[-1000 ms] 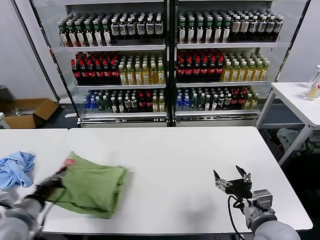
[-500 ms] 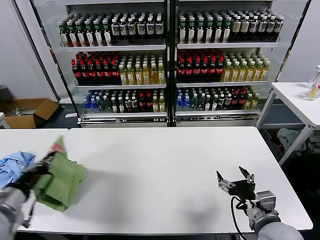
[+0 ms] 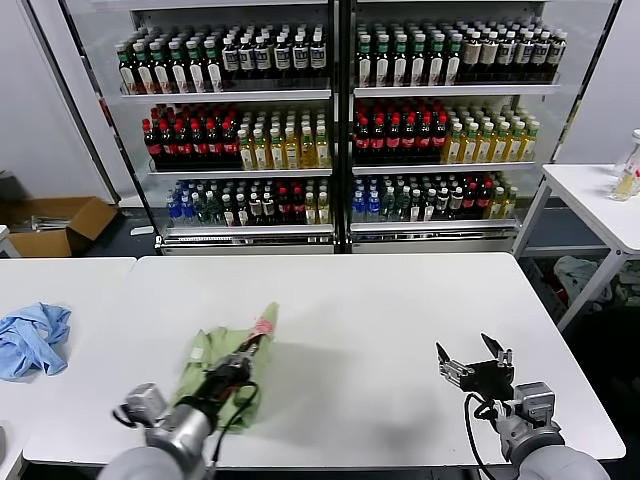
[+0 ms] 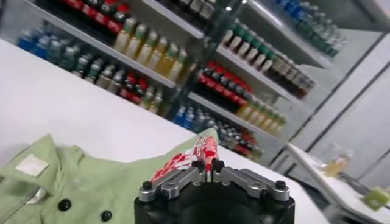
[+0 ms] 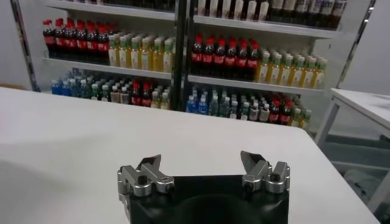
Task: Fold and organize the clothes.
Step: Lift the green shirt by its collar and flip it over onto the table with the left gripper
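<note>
**Left arm carrying a pinched shirt over the desk**

The left end effector [image 3: 248, 352] is clenched on a fold of the green shirt [image 3: 215, 368], bunched on the white desk [image 3: 400, 320] at its front left. The step looks like repositioning; next it needs laying flat. The left wrist view alone shows buttons [image 4: 64, 205]. The right end effector [image 3: 474, 368], released, idles front right.

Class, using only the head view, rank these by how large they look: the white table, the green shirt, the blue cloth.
1. White table, by far the largest.
2. Green shirt, bunched and held by the left pincer.
3. Blue cloth.
The last two look close; the shirt's bunching makes their order unsure.
</note>
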`<act>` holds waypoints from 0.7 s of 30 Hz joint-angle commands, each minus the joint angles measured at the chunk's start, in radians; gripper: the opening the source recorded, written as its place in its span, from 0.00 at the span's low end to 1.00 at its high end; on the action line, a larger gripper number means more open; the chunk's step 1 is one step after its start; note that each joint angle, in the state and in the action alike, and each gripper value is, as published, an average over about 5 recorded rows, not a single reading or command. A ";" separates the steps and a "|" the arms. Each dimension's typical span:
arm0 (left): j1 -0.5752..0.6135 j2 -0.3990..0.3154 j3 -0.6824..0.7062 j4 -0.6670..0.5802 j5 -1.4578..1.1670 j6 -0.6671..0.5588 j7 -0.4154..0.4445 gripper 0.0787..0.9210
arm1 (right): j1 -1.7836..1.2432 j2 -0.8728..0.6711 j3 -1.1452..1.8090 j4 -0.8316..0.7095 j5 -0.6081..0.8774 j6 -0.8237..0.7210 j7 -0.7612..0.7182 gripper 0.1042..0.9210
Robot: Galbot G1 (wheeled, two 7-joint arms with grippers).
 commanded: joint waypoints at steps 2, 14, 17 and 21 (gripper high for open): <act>-0.116 -0.196 0.267 0.134 0.276 -0.091 0.019 0.04 | 0.008 -0.004 0.004 0.002 0.001 -0.003 0.001 0.88; -0.129 -0.160 0.241 0.069 0.258 -0.112 0.071 0.29 | 0.068 0.003 -0.043 -0.014 0.001 -0.010 0.007 0.88; -0.095 -0.080 0.158 0.028 0.306 -0.136 0.117 0.40 | 0.105 0.008 -0.077 -0.033 0.000 -0.011 0.009 0.88; -0.048 0.039 -0.012 0.033 0.415 -0.210 0.156 0.53 | 0.168 0.029 -0.145 -0.074 0.009 -0.017 0.009 0.88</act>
